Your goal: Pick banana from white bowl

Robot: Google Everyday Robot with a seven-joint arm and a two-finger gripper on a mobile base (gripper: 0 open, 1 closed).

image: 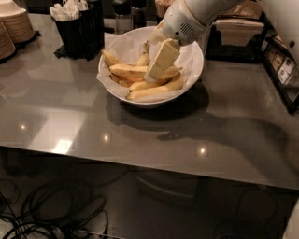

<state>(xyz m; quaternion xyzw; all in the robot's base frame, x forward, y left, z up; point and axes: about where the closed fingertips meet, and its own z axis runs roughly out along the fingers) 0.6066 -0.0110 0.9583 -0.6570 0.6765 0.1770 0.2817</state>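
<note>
The white bowl (191,74), lined with crinkled white paper, stands on the grey table and holds several yellow bananas. The longest banana (128,70) lies across the middle of the pile, its right part hidden behind my gripper. My gripper (156,70) reaches down from the upper right into the bowl. Its cream-coloured fingers (166,53) point down-left, and the tips rest at the long banana in the middle of the pile.
A black caddy with white cutlery (77,28) stands behind the bowl at the left. Stacked tan paper plates (16,25) sit at the far left. Dark bottles (131,11) stand behind the bowl. Shelves with boxes (280,65) line the right. Cables (51,210) lie on the floor below the table.
</note>
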